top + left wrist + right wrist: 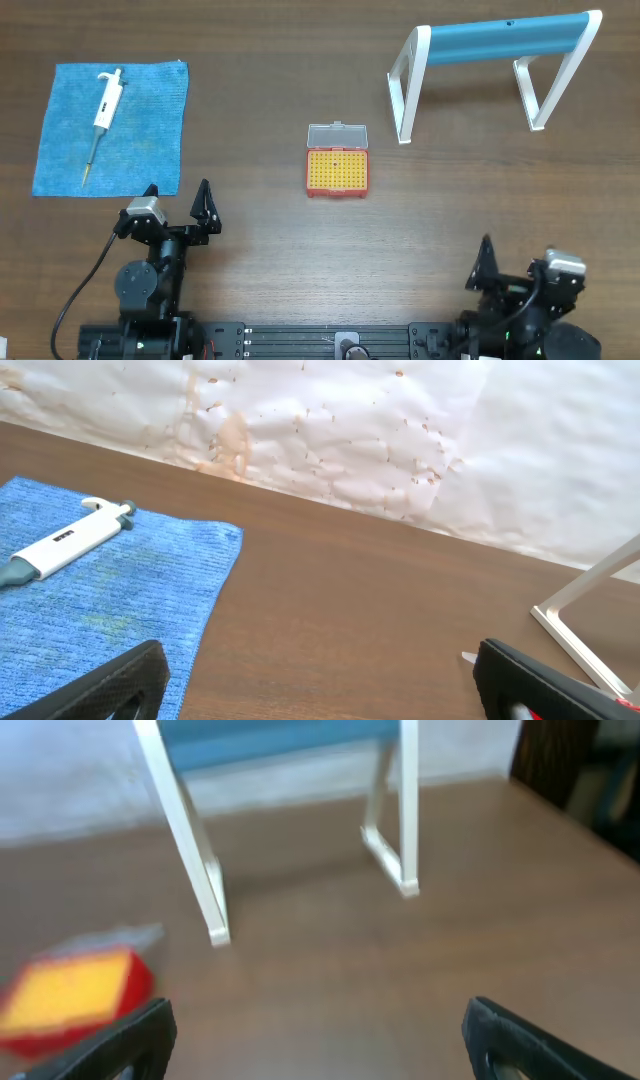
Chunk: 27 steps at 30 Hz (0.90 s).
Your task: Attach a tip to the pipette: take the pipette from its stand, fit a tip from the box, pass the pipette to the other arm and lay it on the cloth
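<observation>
The white pipette (105, 103) lies on the blue cloth (140, 150) at the far left, its yellow tip pointing toward the near side; its upper body (65, 540) also rests on the cloth (110, 610) in the left wrist view. My left gripper (178, 198) (320, 700) is open and holds nothing, just in front of the cloth's near right corner. The orange tip box (338, 170) (70, 995) sits mid-table with its clear lid back. My right gripper (515, 268) (325, 1055) is open, low near its base. The blue-and-white stand (500, 40) (280, 740) carries nothing.
The stand's white legs (405, 90) rest on the table at the far right, one foot (585, 615) in the left wrist view. A pale stained wall (350, 430) runs behind the table's far edge. Bare brown tabletop (270, 260) lies between the two arms.
</observation>
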{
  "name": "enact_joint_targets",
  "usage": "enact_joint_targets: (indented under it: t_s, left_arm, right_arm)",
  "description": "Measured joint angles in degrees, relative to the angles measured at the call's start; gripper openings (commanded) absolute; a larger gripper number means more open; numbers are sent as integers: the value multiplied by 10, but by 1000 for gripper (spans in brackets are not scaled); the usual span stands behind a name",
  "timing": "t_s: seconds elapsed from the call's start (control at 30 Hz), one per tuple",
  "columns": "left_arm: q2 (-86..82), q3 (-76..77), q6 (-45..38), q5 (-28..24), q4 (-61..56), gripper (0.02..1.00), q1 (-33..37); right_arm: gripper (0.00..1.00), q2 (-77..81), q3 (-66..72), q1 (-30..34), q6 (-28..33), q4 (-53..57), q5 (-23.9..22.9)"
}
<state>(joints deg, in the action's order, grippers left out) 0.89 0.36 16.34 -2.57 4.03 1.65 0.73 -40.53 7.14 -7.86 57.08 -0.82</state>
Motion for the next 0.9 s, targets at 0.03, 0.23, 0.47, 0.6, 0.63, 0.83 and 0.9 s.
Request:
enact_joint_targets:
  t_s: [0.03, 0.23, 0.47, 0.6, 0.63, 0.83, 0.9]
  left_arm:
    - [0, 0, 0, 0, 0, 987, 0]
    - [-2, 0, 0, 0, 0, 985, 0]
    - [-2, 0, 0, 0, 0, 985, 0]
    - [-2, 0, 0, 0, 1, 987, 0]
    - [-2, 0, 0, 0, 0, 985, 0]
    - [-2, 0, 0, 0, 1, 987, 0]
    - [-2, 0, 0, 0, 1, 985, 0]
  right_arm:
    - [928, 0, 11, 0, 0, -47, 3]
    - [928, -3, 167, -20, 0, -415, 14]
    - [928, -3, 375, -61, 0, -663, 18]
    - [928, -2, 402, -88, 7, -626, 18]
    - [928, -3, 402, -92, 13, -620, 18]
    - [928, -2, 402, -96, 42, -533, 18]
    - [930, -3, 402, -96, 53, -533, 18]
